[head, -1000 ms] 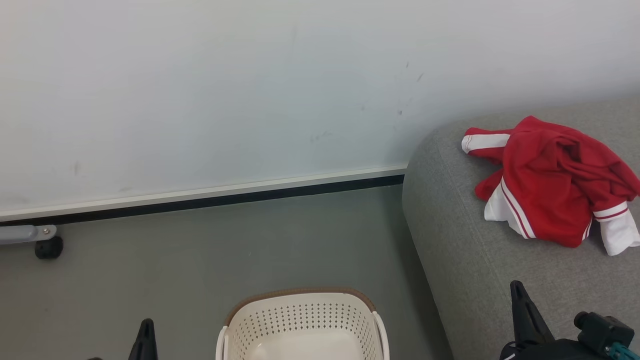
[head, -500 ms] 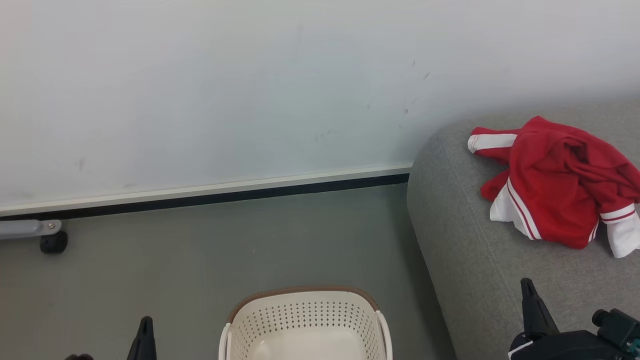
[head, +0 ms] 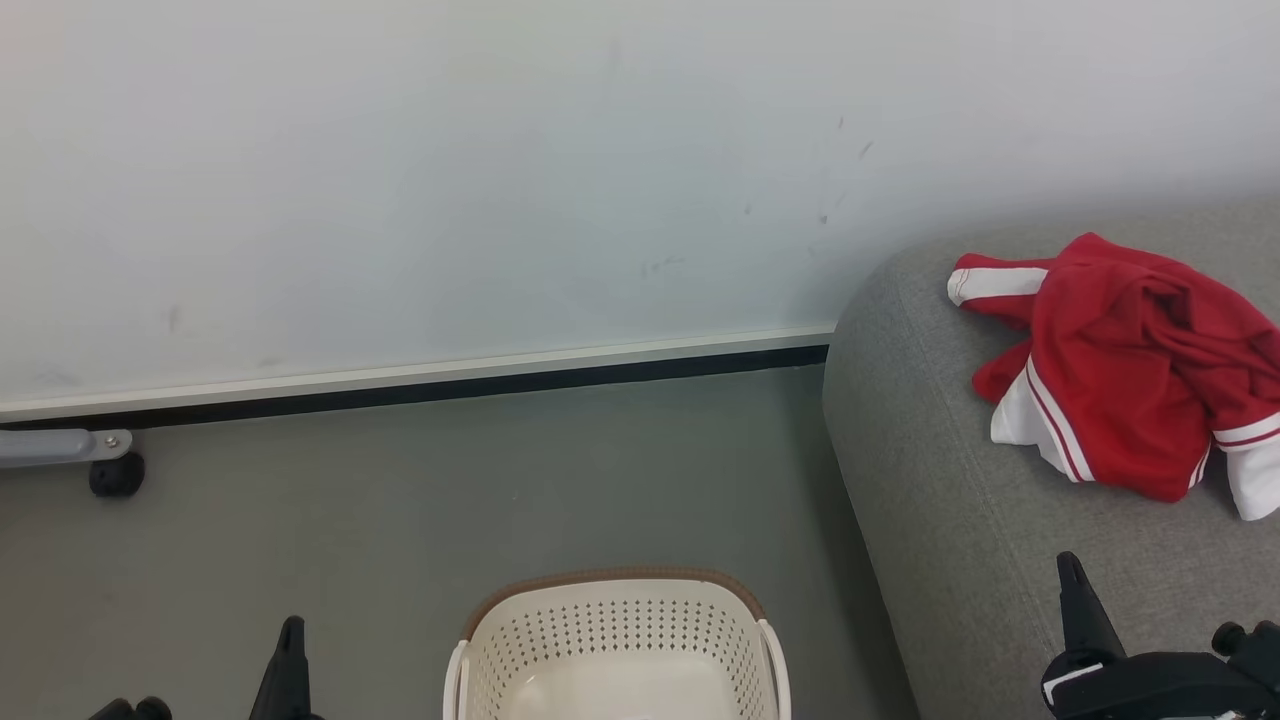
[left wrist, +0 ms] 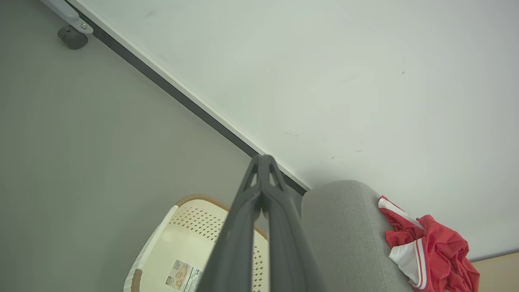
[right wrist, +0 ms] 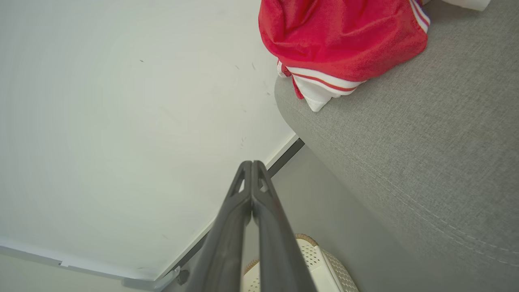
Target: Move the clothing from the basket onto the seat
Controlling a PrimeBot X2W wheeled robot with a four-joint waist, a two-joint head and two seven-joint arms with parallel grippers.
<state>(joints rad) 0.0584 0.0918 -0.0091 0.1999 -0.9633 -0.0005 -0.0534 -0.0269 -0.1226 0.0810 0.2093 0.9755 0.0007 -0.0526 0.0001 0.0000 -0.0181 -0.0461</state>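
Left gripper (head: 291, 630): fingers pressed together, nothing in them, low on my left over the grey floor (head: 400, 500), just left of the basket (head: 610, 630). Right gripper (head: 1071, 570): also pinched tight with nothing held, over the front part of the seat (head: 930, 480). Clothing (head: 1130, 370): red heap with white stripes, lying on the seat near the wall (head: 500, 180), well apart from both. Basket stands on the floor beside the seat, with a sticker (left wrist: 184, 275) on its bottom.
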